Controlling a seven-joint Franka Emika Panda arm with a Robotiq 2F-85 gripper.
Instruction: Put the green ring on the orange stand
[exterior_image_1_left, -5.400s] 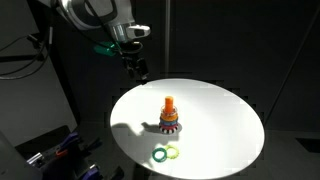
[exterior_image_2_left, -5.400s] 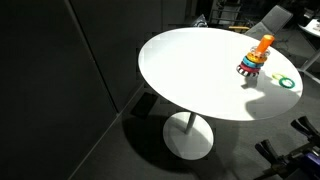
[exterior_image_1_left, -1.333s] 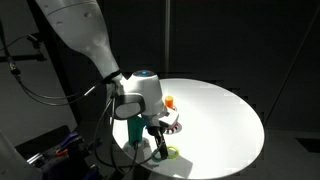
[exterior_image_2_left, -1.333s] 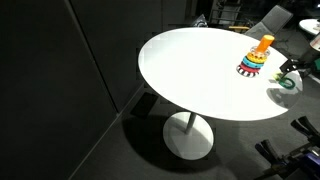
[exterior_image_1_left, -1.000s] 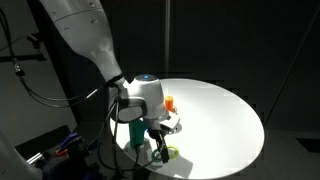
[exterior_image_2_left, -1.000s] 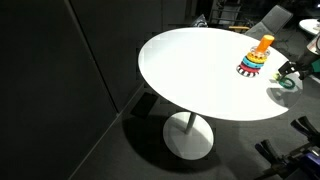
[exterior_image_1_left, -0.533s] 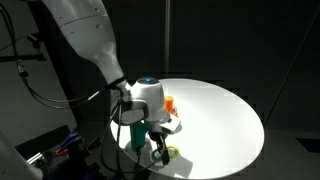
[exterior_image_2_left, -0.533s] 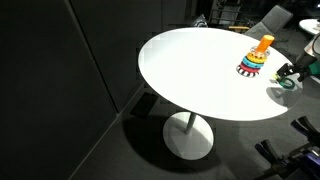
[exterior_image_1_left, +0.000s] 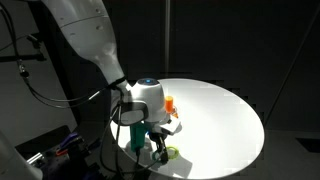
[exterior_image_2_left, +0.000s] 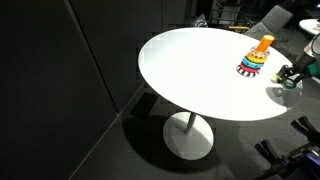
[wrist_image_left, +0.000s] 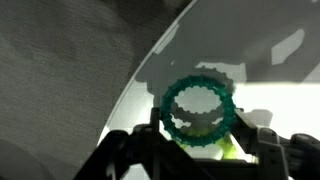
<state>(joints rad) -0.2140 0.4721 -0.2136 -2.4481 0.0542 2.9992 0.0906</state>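
Observation:
The green ring (wrist_image_left: 170, 112) lies flat on the white table (exterior_image_1_left: 225, 120) near its front edge. My gripper (wrist_image_left: 203, 136) is down over it, one dark finger against each side of the ring, closing on it. In an exterior view the gripper (exterior_image_1_left: 160, 151) reaches to the tabletop and hides most of the ring. The orange stand (exterior_image_1_left: 169, 102) rises just behind the wrist; in an exterior view the orange stand (exterior_image_2_left: 262, 46) stands on its striped base, a short way from the gripper (exterior_image_2_left: 288, 77).
A yellow-green ring (exterior_image_1_left: 173, 153) lies touching the green one, partly under it (wrist_image_left: 229, 150). The round table's edge (wrist_image_left: 140, 75) runs close beside the gripper, with dark floor beyond. Cables and gear sit on the floor (exterior_image_1_left: 50, 150).
The arm has sunk far down onto the rings, and the jaws have begun to close from wide open onto the green ring. The stand has not moved.

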